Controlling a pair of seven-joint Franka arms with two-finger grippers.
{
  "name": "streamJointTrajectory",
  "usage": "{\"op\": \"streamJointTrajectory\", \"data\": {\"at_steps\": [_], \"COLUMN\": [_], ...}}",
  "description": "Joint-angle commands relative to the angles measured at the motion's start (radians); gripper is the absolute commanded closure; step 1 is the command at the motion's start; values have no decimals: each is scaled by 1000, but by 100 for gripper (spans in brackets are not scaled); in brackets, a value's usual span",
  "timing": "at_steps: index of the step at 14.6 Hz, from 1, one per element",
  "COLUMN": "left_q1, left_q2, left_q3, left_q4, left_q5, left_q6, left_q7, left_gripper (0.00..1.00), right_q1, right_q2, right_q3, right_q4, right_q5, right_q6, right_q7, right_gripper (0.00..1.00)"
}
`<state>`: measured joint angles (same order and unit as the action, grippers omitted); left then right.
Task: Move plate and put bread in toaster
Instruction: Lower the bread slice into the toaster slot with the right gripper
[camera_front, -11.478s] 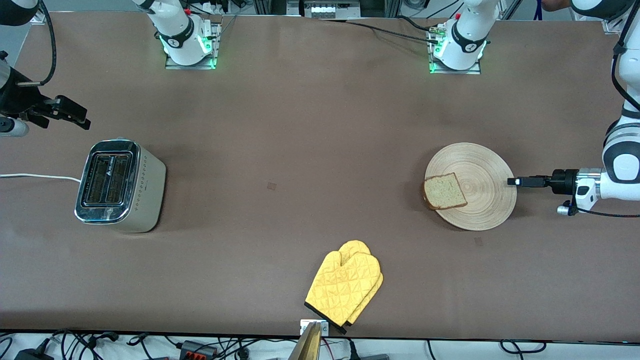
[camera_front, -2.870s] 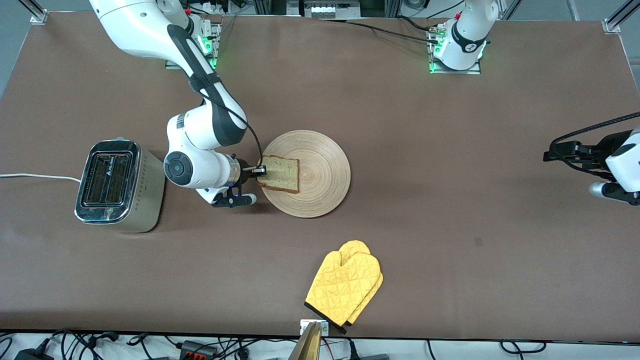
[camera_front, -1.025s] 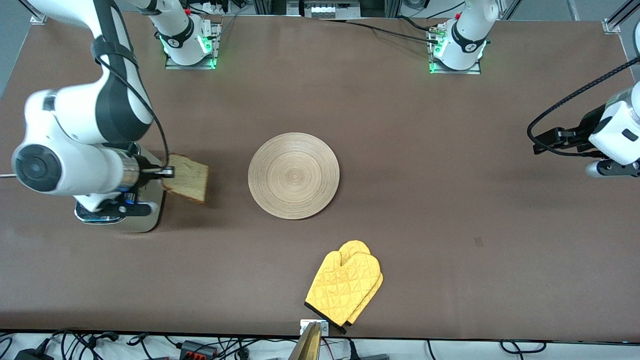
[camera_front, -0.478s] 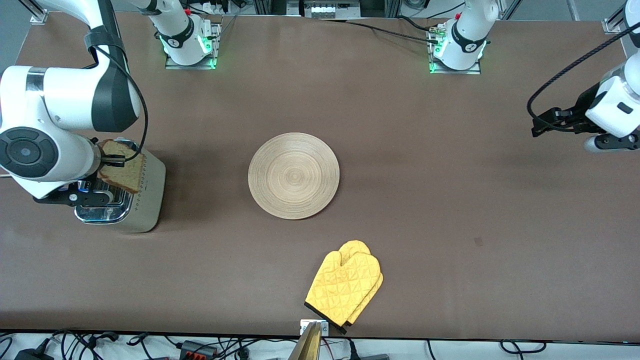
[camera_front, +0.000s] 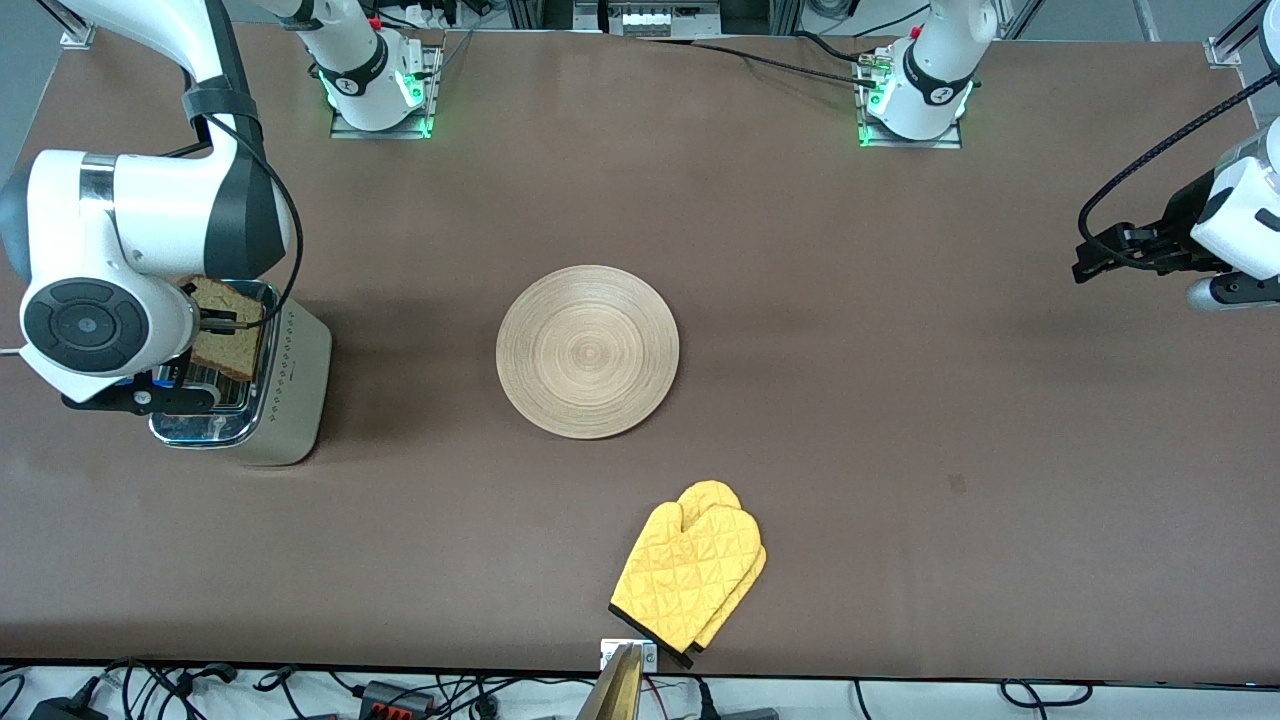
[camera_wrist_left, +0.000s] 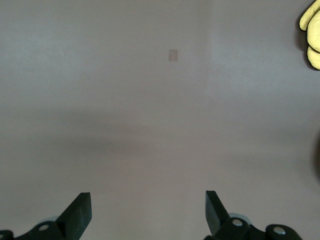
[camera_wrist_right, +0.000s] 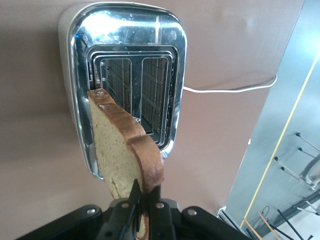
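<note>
Below the right gripper (camera_wrist_right: 142, 210), the toaster (camera_wrist_right: 127, 80) is gleaming in mirror-bright chrome; the bread (camera_wrist_right: 122, 155) is looking porous with a matt crust.

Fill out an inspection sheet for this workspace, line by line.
Surface: brown table, one small dark mark.
Job's things: round light-tan wooden plate mid-table, bare; square brown-crusted bread slice held on edge above boxy chrome-topped toaster, both slots unfilled.
Clutter: yellow quilted oven mitt, nearer the front camera than the plate.
Grippers: right gripper shut on the bread over the toaster; left gripper open, waiting over bare table.
Cables: white toaster cord.
Surroundings: cables along the table edges.
</note>
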<state>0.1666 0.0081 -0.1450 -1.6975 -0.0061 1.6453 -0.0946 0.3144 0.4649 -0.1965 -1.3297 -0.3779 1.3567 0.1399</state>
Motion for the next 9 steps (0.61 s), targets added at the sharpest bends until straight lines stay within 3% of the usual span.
{"op": "streamJointTrajectory", "data": {"at_steps": [1,9], "left_q1": [4,1], "left_q2": [-23,-5], "left_q3": [-8,-8], "left_q4": [-14,18], "left_q5": [2,2], "left_q6": [10,-7], "left_q7": [3,4], "left_gripper": [0,0], "right_q1": [3,0], "right_q2": [-14,9], "right_q3": [-3,-1], "right_q4": [-8,-14], "right_q5": [-54,-67], "right_q6": [15,32], "right_q7": [-11,-9], "right_gripper": [100,100]}}
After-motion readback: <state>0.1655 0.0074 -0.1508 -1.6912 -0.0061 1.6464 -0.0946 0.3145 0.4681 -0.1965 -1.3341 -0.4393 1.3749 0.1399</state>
